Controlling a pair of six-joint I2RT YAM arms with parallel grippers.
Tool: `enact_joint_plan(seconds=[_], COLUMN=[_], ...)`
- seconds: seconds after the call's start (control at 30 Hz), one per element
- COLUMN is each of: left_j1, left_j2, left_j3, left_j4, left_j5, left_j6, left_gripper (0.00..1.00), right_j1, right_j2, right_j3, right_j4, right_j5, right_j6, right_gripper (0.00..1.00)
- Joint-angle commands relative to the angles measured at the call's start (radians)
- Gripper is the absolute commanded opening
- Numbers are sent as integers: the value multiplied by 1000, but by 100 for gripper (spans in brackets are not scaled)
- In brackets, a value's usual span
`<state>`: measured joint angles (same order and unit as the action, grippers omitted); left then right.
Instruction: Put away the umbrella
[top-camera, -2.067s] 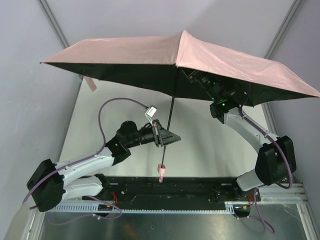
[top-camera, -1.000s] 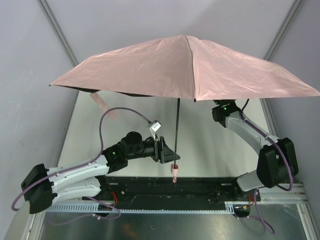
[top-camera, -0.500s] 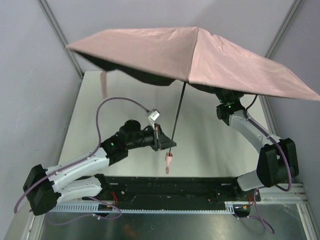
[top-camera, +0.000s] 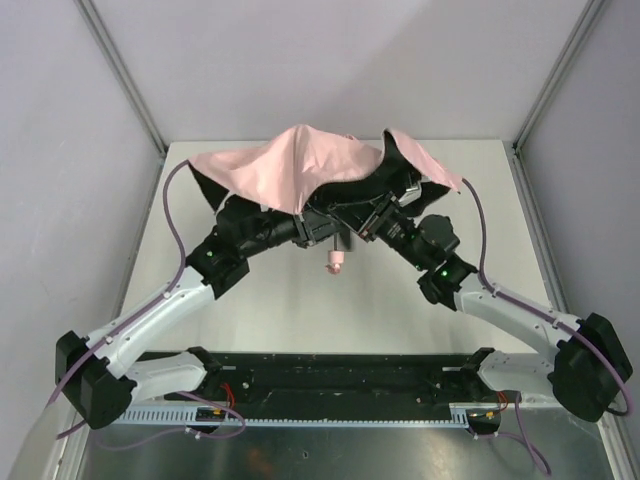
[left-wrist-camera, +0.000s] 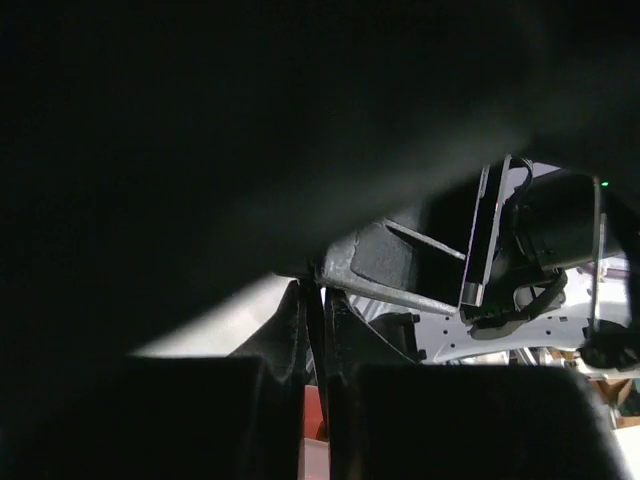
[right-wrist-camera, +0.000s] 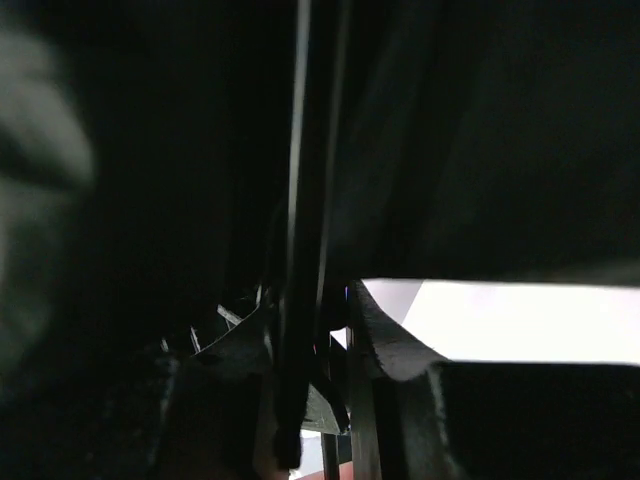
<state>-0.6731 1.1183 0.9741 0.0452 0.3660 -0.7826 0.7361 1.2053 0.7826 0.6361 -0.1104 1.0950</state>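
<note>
The pale pink umbrella has collapsed, and its fabric drapes over both grippers at the table's middle. Its small pink handle hangs below, between the arms. My left gripper is under the fabric. In the left wrist view it is shut on the thin dark shaft, with the handle just behind. My right gripper faces it from the right. In the right wrist view it is closed round the dark shaft and ribs. Dark lining fills most of both wrist views.
The white table lies beneath, with grey walls on three sides and metal posts at the back corners. The black base rail runs along the near edge.
The open canopy has folded down into a low bundle over the grippers. Both arms have come together at the table's middle; the handle has moved farther from the bases.
</note>
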Motion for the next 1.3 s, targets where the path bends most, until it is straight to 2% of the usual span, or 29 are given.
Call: enact_joint_plan(seconds=[0.0,0.27,0.3,0.43,0.5,0.6,0.67,0.8,0.93,1.13,1.27], left_j1=[-32,-82,-83,-87,-86,-87,-86,-75,-64,-64,-64], left_j2=[-59,-122,-120,-111,-125,-182,-246,-441,-638,-877,-973], left_j3=[-41,-205,-215,-260,-292,-351,-393,-481,-518,-467,-380], left_j4=[154,188,194,207,211,212,212,191,97,-16,-86], left_j5=[-19,-35,-21,49,76,109,120,113,70,14,-111], left_j6=[28,-7,-6,16,36,61,70,77,75,161,242], left_gripper=[0,0,3,46,62,78,85,88,89,88,89], right_j1=[2,-11,-18,-62,-96,-136,-161,-187,-169,-151,-96], right_j2=[-64,-39,-41,-62,-81,-107,-118,-125,-119,-64,-53], right_j3=[-21,-79,-87,-114,-128,-134,-134,-133,-130,-129,-114], right_j4=[-1,34,31,-6,-12,-25,-23,-9,17,143,196], right_j5=[-28,-13,-10,-10,-21,-34,-44,-56,-33,-103,-94], right_j6=[37,62,60,56,59,59,64,80,61,40,101], right_gripper=[0,0,0,0,0,0,0,0,0,0,0])
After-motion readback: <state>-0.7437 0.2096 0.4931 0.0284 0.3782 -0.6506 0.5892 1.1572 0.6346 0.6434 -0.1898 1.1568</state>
